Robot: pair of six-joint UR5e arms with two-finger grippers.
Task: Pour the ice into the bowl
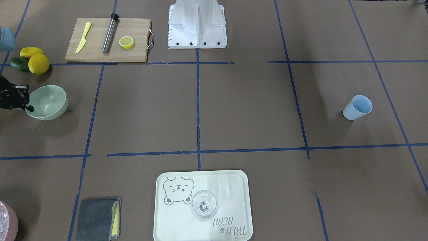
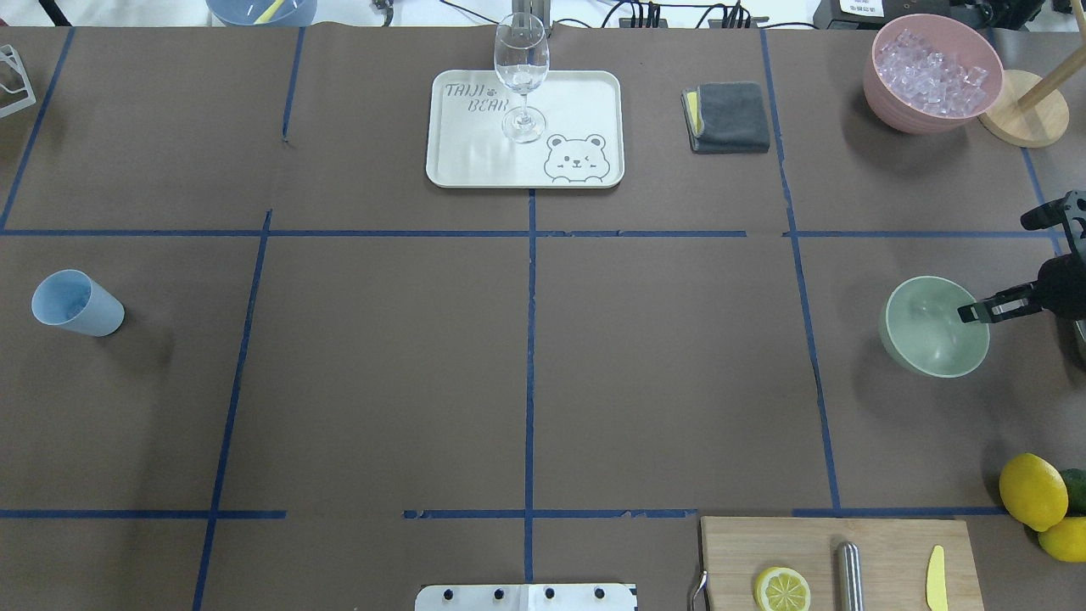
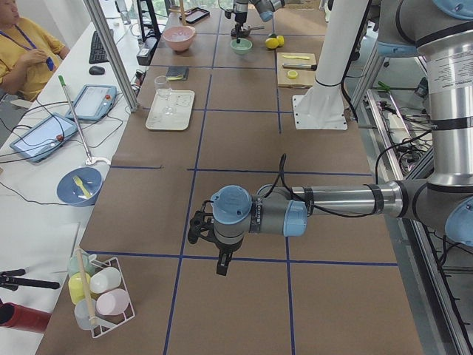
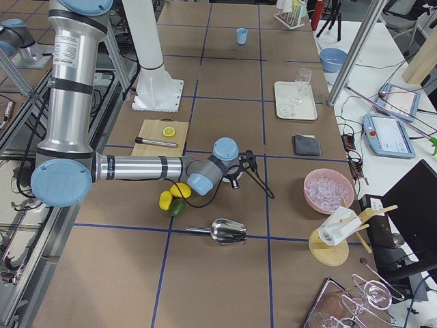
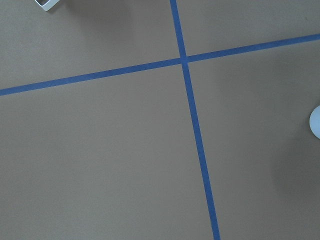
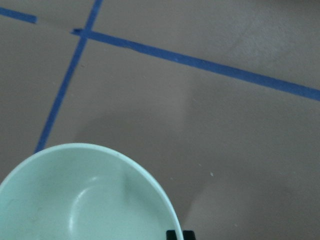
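The pale mint-green bowl (image 1: 46, 102) (image 2: 933, 327) (image 6: 85, 200) stands upright and empty at the table's right end. My right gripper (image 2: 994, 267) (image 1: 27, 97) is closed on it, and one fingertip (image 2: 967, 312) reaches over the bowl's rim. The blue cup (image 2: 76, 303) (image 1: 357, 107) stands at the left end. A darker patch shows inside it; I cannot tell if that is ice. My left gripper (image 3: 208, 250) hovers over the table near that end. It shows only in the exterior left view, so I cannot tell whether it is open or shut.
A pink container (image 2: 933, 72) of clear cubes stands far right. There is also a tray (image 2: 475, 161) with a wine glass (image 2: 521, 76), a grey cloth (image 2: 730, 117), lemons (image 2: 1032, 490), a cutting board (image 2: 882, 539) and a metal scoop (image 4: 225, 232).
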